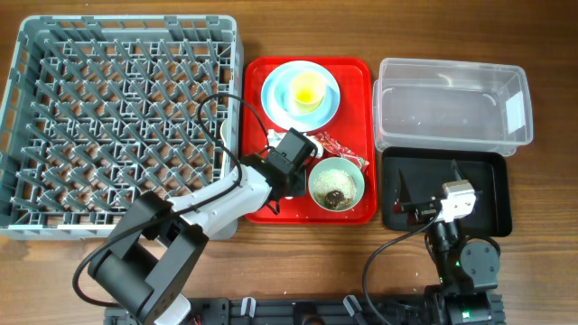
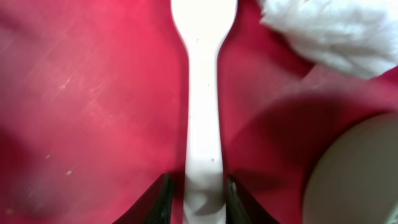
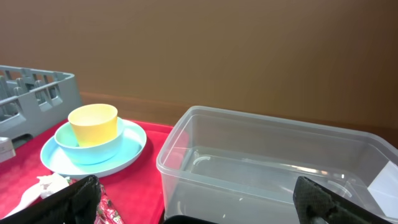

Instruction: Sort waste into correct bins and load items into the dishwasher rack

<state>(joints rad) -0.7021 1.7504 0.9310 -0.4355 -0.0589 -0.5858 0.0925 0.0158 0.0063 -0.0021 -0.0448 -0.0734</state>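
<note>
- Left gripper [image 2: 198, 202]: the jaws are narrowed to either side of the tail end of a white plastic utensil [image 2: 202, 112]. Whether they actually pinch it cannot be told. Its head is cut off, so fork or spoon is also unclear.
- The utensil lies flat on the flat red serving tray [image 2: 93, 93], towards its front edge. A hold this far out on the handle may let the utensil pivot or slip on lifting, and the fingertips may scrape the tray.
- A crumpled white tissue [image 2: 336, 31] lies on the tray just beside the utensil's head and could be dragged along.
- A pale green-blue bowl [image 1: 336, 183] holding food scraps sits at the tray's front right. A sideways swing could tip it.
- The grey pegged dishwasher rack [image 1: 117, 126] stands just left of the tray. A slim utensil may drop through its grid.
- Right gripper [image 3: 205, 200]: spread wide and empty, to the right of the tray, near the clear plastic rectangular tub [image 3: 273, 162].
</note>
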